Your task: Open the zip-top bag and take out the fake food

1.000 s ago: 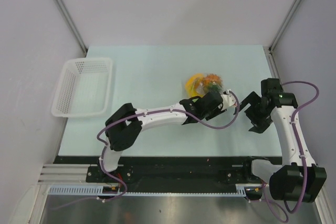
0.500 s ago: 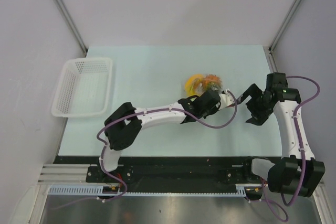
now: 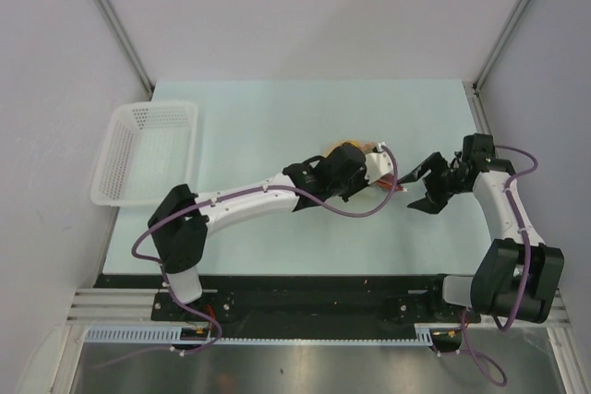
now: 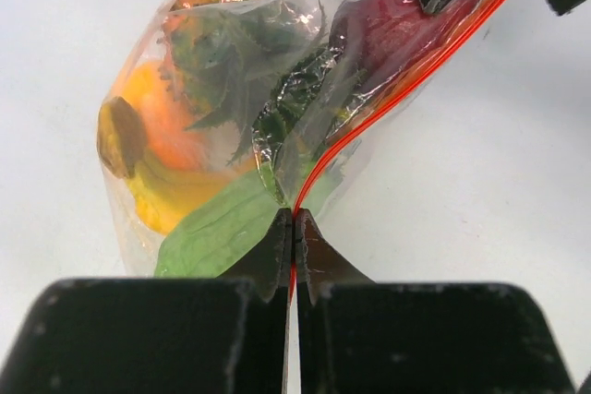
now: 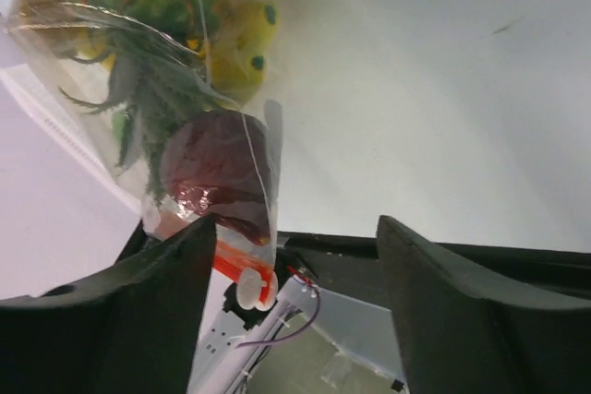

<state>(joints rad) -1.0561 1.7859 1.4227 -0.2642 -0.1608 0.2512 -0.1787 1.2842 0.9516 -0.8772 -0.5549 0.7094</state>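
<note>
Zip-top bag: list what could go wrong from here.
1. The left tool is shut on only a thin edge of the zip-top bag at its orange-red strip; a pull could slide it free.
2. The right tool is open around the strip's other end, where a red fruit bulges. Closing might pinch the fruit instead of the strip.

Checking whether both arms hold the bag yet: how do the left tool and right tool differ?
The left tool is shut, pinching the zip strip of the zip-top bag; the right tool stands open, gripping nothing. The left tool holds one end of the strip; the right tool straddles the other end, by the white tab. Both are at the bag's mouth.
</note>
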